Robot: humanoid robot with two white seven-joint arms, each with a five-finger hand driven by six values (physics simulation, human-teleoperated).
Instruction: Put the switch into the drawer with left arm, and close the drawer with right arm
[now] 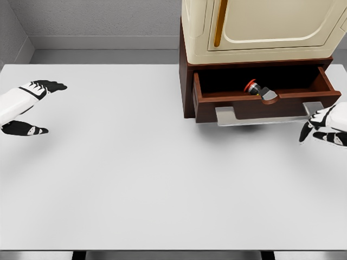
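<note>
The switch [259,89], a grey body with a red button, lies inside the open dark-wood drawer [203,100] near its front wall. A silver handle [268,114] runs along the drawer front. My right hand [321,127] hovers at the handle's right end, fingers loosely curled, holding nothing. Far off at the table's left edge, my left hand [38,105] is spread wide and holds nothing.
A cream cabinet [260,24] with a brass handle sits on top of the dark-wood drawer unit at the back right. The white table [135,179] stretches across the view, with a grey wall behind it.
</note>
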